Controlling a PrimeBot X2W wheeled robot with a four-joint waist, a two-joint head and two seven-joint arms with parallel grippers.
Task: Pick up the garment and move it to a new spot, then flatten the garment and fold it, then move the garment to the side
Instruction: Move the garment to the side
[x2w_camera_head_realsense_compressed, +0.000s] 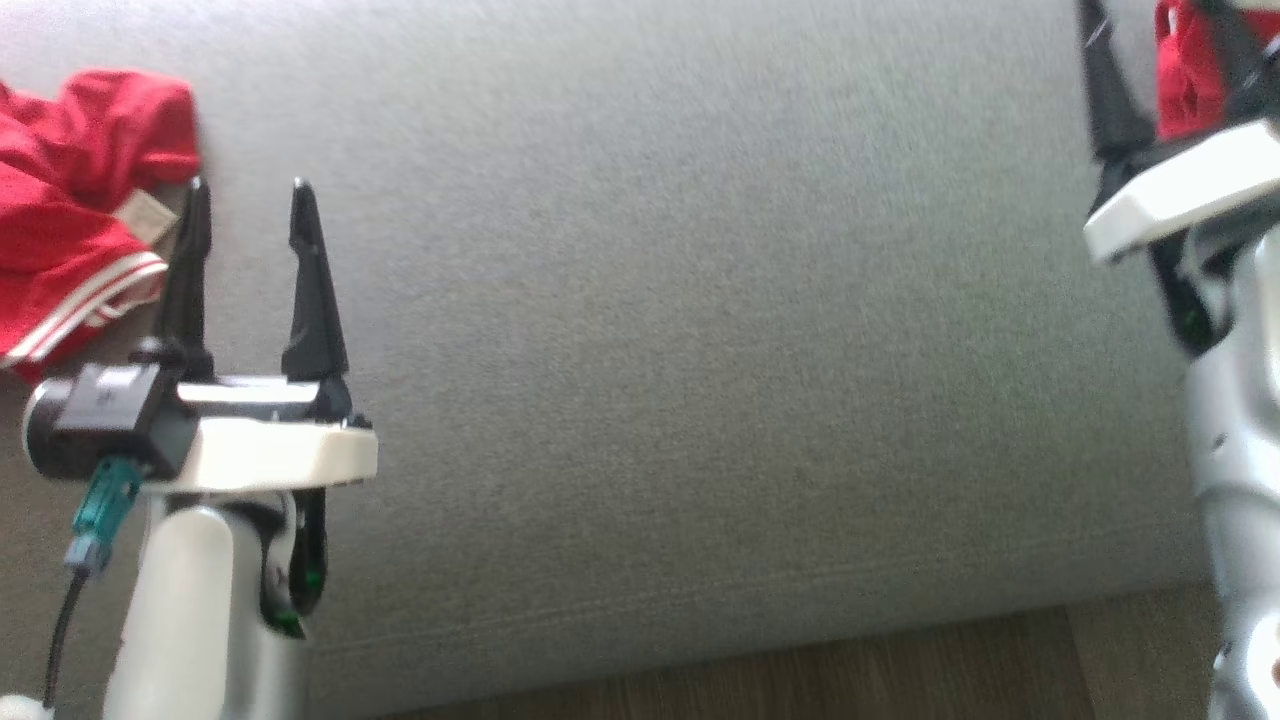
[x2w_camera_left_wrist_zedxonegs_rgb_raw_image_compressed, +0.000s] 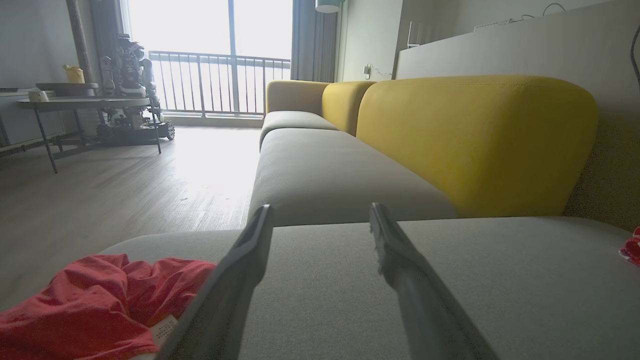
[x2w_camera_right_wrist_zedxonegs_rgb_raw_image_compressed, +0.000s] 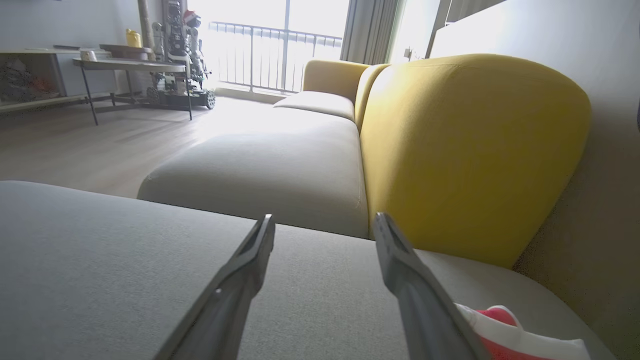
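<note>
A crumpled red garment (x2w_camera_head_realsense_compressed: 70, 200) with white stripes lies at the left end of the grey sofa seat (x2w_camera_head_realsense_compressed: 700, 350). My left gripper (x2w_camera_head_realsense_compressed: 248, 190) stands open just right of it, with nothing between its fingers. In the left wrist view the garment (x2w_camera_left_wrist_zedxonegs_rgb_raw_image_compressed: 90, 305) lies left of the left gripper (x2w_camera_left_wrist_zedxonegs_rgb_raw_image_compressed: 320, 207). A second patch of red cloth (x2w_camera_head_realsense_compressed: 1185, 70) shows at the top right, between the spread fingers of my right gripper (x2w_camera_head_realsense_compressed: 1165, 40). In the right wrist view the right gripper (x2w_camera_right_wrist_zedxonegs_rgb_raw_image_compressed: 325, 217) is open and empty, with red and white cloth (x2w_camera_right_wrist_zedxonegs_rgb_raw_image_compressed: 505, 330) beside its right finger.
Yellow back cushions (x2w_camera_left_wrist_zedxonegs_rgb_raw_image_compressed: 475, 140) line the right side of the seat. The seat's front edge drops to a wooden floor (x2w_camera_head_realsense_compressed: 800, 670). Across the room, a dark table (x2w_camera_left_wrist_zedxonegs_rgb_raw_image_compressed: 85, 102) and another robot (x2w_camera_left_wrist_zedxonegs_rgb_raw_image_compressed: 132, 75) stand before a bright window.
</note>
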